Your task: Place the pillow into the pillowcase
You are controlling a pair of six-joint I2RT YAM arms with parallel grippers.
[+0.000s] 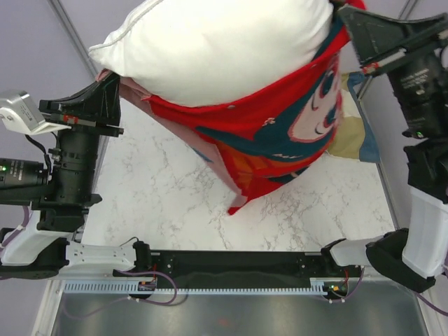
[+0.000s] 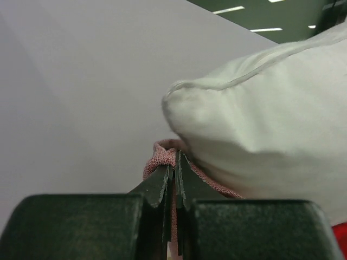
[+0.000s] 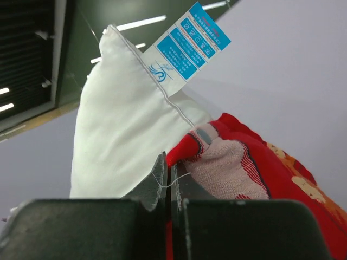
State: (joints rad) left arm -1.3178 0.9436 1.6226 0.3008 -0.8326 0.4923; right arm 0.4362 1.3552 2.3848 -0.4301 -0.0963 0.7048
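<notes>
The plump white pillow point(image 1: 210, 45) is held high above the table, its lower part sunk in the red printed pillowcase point(image 1: 280, 133), whose closed end hangs down. My left gripper point(image 1: 112, 94) is shut on the pillowcase's pink rim point(image 2: 160, 160) at the left, with the pillow point(image 2: 271, 130) bulging beside it. My right gripper point(image 1: 350, 21) is shut on the pillowcase's rim point(image 3: 227, 162) at the upper right, next to the pillow point(image 3: 119, 141) and its blue label point(image 3: 187, 43).
The white marble table point(image 1: 161, 196) lies below the hanging case. A tan, cream and blue checked pillow point(image 1: 353, 136) lies at the right, partly behind the case. The black base rail point(image 1: 238, 262) runs along the near edge.
</notes>
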